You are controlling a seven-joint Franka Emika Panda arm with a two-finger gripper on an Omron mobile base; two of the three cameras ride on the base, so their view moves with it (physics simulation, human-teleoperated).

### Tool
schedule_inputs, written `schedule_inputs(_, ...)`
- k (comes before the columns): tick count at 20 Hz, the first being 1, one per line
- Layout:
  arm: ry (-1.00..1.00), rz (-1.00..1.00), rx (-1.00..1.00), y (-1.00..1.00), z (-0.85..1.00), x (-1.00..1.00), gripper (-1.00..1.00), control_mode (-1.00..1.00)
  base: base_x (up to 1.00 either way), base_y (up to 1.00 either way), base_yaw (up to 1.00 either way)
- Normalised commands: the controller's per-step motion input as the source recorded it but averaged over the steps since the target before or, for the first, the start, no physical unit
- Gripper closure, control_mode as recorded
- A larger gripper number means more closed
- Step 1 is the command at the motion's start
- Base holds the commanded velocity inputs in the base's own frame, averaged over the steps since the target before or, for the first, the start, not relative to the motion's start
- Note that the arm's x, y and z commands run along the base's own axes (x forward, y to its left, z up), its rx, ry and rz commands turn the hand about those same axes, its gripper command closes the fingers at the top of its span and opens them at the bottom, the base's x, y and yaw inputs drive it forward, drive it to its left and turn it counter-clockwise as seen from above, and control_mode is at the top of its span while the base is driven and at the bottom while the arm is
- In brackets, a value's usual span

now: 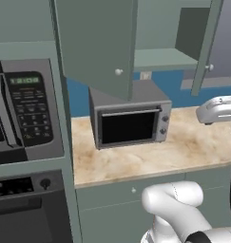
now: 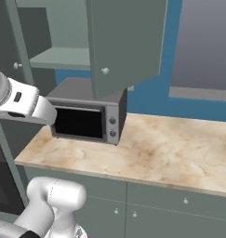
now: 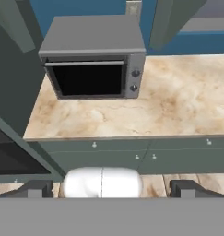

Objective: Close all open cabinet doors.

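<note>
Two grey-green cabinet doors stand swung out over the counter. The left door (image 1: 95,42) faces the left base view broadly; the right door (image 1: 205,47) is seen nearly edge-on, its round knob near its lower edge. In the right base view the right door (image 2: 126,42) is the broad one and the left door (image 2: 16,46) stands at the picture's edge. Between them the cabinet's shelf (image 1: 164,58) lies exposed. My gripper (image 3: 112,189) is open, its fingertips (image 3: 35,189) wide apart with nothing between them, held back from the counter and below both doors (image 3: 173,20).
A silver toaster oven (image 1: 129,116) with a dark glass door sits on the marbled counter (image 1: 183,147) under the open cabinet. A microwave (image 1: 22,114) and a wall oven fill a tall column at left. Drawer fronts (image 2: 179,200) run below the counter.
</note>
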Motion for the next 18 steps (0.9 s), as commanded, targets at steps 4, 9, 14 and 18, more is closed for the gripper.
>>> schedule_inputs(4, 0.00, 0.00, 0.00, 0.00, 0.00, 0.00, -1.00, 1.00, 0.28, -0.24, 0.00)
schedule_inputs(9, 0.00, 0.00, 0.00, 0.00, 0.00, 0.00, -1.00, 1.00, 0.34, -0.09, 0.00)
schedule_inputs(14, 0.00, 0.00, 0.00, 0.00, 0.00, 0.00, -1.00, 1.00, 0.50, -0.04, 0.00)
schedule_inputs(18, 0.00, 0.00, 0.00, 0.00, 0.00, 0.00, -1.00, 1.00, 0.54, -0.02, 0.00)
